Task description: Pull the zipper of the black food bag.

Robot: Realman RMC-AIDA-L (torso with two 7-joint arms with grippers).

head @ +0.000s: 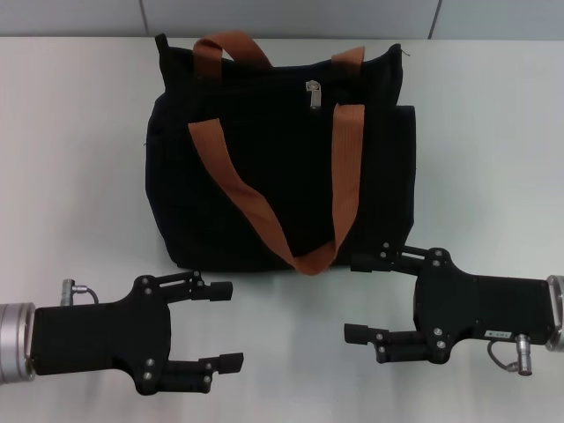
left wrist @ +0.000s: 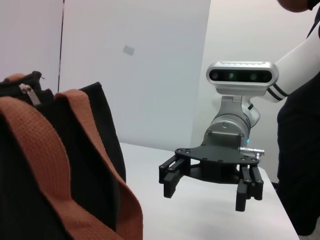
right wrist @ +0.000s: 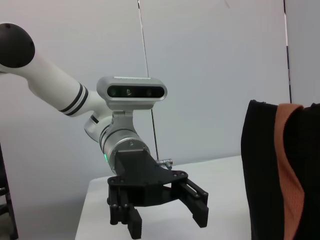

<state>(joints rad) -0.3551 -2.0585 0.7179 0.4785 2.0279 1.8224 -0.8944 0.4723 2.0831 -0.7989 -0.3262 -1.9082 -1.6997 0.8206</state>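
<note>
The head view looks steeply down on the desk (head: pixel 79 159) from close above. Each wrist view looks level across it, facing the opposite arm, both sharing the bag (head: pixel 273 176).

Two black flat-plate claws, left claw (head: pixel 231 326) and right claw (head: pixel 356 298), on silver wrists, white banded arms.

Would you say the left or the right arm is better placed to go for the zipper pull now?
Probably the right. The small silvery metal zipper pull lies nearer the boxy black fabric bag's middle-right, and the open right hand sits beside the bag's front edge; the open left hand is farther away.
</note>
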